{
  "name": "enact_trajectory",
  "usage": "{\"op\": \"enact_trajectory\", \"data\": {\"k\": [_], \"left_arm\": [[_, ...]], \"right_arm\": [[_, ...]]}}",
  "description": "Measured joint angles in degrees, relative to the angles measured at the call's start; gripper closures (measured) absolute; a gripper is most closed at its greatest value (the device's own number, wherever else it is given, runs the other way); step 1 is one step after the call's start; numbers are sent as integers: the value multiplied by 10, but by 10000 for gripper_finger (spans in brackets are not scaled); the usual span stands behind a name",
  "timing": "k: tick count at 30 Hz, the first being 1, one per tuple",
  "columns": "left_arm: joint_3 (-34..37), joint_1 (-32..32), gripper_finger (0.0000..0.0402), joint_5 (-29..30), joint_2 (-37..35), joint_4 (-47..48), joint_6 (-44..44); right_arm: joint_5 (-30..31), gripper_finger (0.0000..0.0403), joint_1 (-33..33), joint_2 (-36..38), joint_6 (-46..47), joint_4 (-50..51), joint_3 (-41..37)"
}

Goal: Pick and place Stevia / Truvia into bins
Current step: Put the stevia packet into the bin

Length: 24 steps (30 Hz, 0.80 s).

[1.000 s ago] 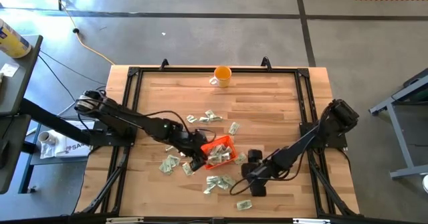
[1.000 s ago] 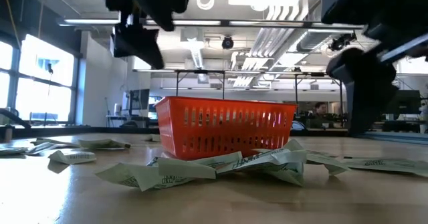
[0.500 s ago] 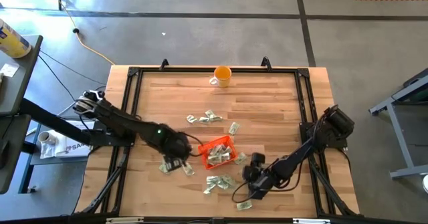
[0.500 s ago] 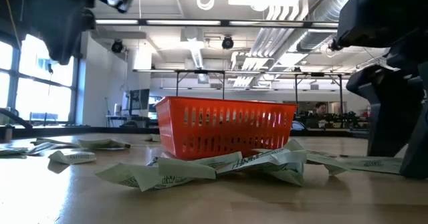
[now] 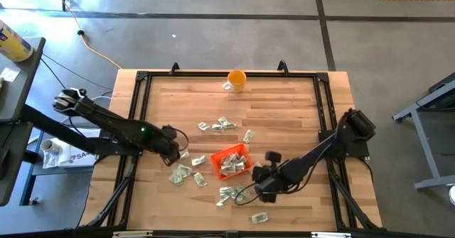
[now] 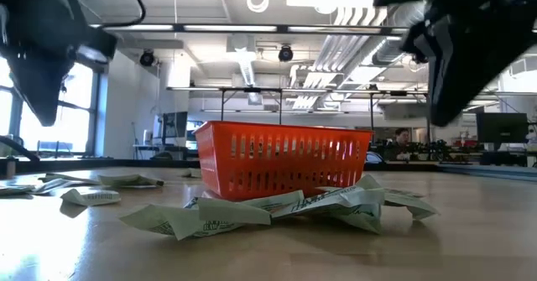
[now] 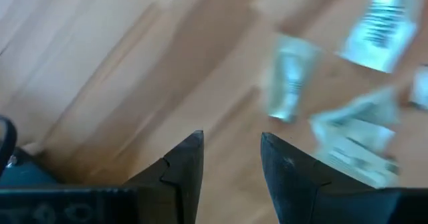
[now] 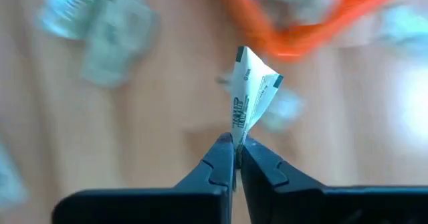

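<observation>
Right hand (image 8: 234, 154) pinches one Stevia sachet (image 8: 252, 93) by its edge, at 4 o'clock from orange tray (image 5: 231, 161). Left hand (image 7: 231, 164) half open, holds nothing, at 9 o'clock from tray. Sachets light, thin, bendy; probably best pinched at edge. More lie on bench (image 5: 284, 110).

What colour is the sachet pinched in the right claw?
White with pale green print, seen best in the right wrist view: the sachet stands up from the right claw.
</observation>
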State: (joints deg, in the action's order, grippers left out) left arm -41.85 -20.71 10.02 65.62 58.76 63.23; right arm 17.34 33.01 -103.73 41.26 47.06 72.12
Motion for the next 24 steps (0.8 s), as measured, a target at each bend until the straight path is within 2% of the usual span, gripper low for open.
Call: {"op": "enact_trajectory", "data": {"k": [4,11,14,18,21,24], "left_arm": [[43,26,218,2,-19,-3,4],[79,56,218,2,-19,-55,-23],[87,58,218,-33,-19,-113,-46],[97,57,218,-76,-16,-205,-64],[108,57,218,-85,-14,-248,-64],[116,57,218,-85,-2,-265,-64]], "right_arm": [[-4,391,-36,14,-74,-3,43],[-51,328,-122,13,-210,-116,47],[-79,279,-159,13,-188,-138,48],[-99,194,-192,13,-122,-111,48],[-120,132,-198,13,-91,-65,48],[-113,84,-188,13,-88,-31,48]]}}
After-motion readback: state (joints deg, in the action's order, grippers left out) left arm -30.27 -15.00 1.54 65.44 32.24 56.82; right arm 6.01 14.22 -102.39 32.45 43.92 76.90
